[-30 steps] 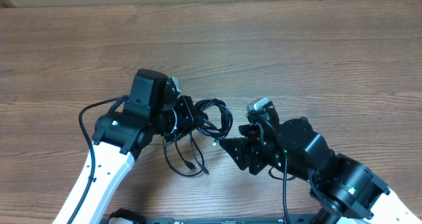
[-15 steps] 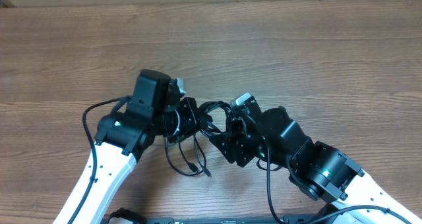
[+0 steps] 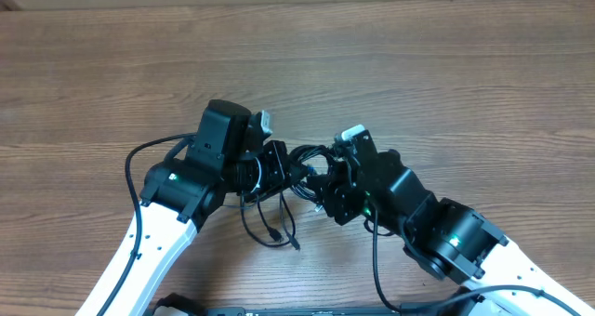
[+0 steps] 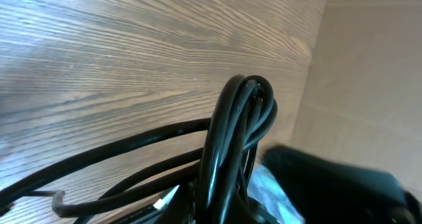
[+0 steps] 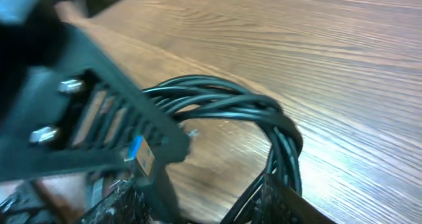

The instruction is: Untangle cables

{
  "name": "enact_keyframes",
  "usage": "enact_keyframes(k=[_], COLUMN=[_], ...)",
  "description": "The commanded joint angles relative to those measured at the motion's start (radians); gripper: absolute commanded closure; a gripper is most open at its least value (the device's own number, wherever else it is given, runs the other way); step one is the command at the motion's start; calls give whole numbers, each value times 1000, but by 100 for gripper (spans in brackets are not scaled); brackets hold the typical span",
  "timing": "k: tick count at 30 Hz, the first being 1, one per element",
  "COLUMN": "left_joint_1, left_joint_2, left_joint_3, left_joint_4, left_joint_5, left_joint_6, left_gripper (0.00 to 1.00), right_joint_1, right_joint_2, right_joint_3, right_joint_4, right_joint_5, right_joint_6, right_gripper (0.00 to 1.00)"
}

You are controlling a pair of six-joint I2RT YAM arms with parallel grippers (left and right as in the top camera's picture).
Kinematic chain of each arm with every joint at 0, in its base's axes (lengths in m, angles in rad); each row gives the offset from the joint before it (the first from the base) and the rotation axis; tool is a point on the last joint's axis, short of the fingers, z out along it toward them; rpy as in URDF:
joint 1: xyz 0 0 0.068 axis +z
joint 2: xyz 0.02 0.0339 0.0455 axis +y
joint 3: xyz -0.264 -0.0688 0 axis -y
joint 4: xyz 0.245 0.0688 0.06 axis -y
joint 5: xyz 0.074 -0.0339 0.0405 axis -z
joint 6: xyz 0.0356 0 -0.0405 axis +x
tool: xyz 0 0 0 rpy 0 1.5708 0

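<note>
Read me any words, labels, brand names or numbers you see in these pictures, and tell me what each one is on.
No text can be read anywhere.
Blurred, unreadable: small blue patch on a black ribbed bracket.
No markings: thin black cables, wooden table.

table [image 3: 418, 65]: wood grain, smooth, satin. cables [image 4: 231, 138]: glossy black plastic jacket. right gripper [image 3: 323, 184] fingers [image 5: 112, 118]: matt black ribbed plastic; screws [image 5: 69, 86] at 9 o'clock, bright metal. arm shells [image 3: 153, 251], 5 and 7 o'clock overhead: smooth white plastic.
</note>
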Motion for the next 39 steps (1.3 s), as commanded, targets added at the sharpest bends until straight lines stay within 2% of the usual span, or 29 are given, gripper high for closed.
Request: enact_keyframes(k=[1,7,10,13,19,22,25,27,28,29,32,39], left_joint_1=[-7,-7,-7,-7,-6,-6,-6,-6,-6,-6,-6,-6], left_joint_2=[-9,-9,-9,-9,-9,-9,-9,-9,-9,-9,-9,-9], left_joint_3=[13,13,13,13,13,13,13,13,13,13,13,13], left_joint_4=[39,79,82,73,73,74,73,74,74,74,77,85], left_joint_5=[76,116,115,107,59,44,24,22,22,23,22,21], left_joint_6=[31,42,96,146,177,177,177,177,177,177,177,167], left_gripper=[96,96,96,96,96,96,96,96,96,96,96,96], right_joint_1=[2,2,2,2,2,2,2,2,2,2,2,3], right_joint_2=[44,118,125,99,-24,-101,-162,-187,-196,-198,-192,-94], right_joint_3=[10,10,10,26,83,85,85,85,85,85,84,84], right_joint_4=[-2,-2,-1,-6,-82,-102,-134,-170,-198,-207,-225,-155], right_joint_5=[-6,-56,-57,-72,-85,-85,-54,19,71,83,63,-197], right_joint_6=[17,10,10,11,60,110,164,236,312,345,471,499], right_gripper=[48,48,47,38,39,47,59,77,93,96,96,96])
